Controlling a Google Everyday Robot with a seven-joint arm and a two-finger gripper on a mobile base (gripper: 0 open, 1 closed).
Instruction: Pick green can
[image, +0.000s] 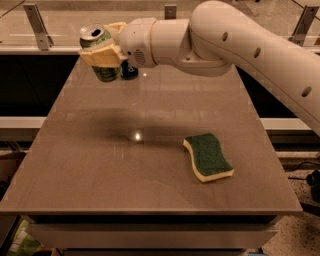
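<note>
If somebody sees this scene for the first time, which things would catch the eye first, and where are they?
First comes the big white arm reaching in from the right. Its gripper is shut on the green can and holds it in the air over the far left part of the table. Next is the green-topped yellow sponge, lying on the near right of the table. A dark blue can stands partly hidden behind the gripper.

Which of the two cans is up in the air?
The green can, clamped in the gripper; the dark blue can stands on the table behind it.
</note>
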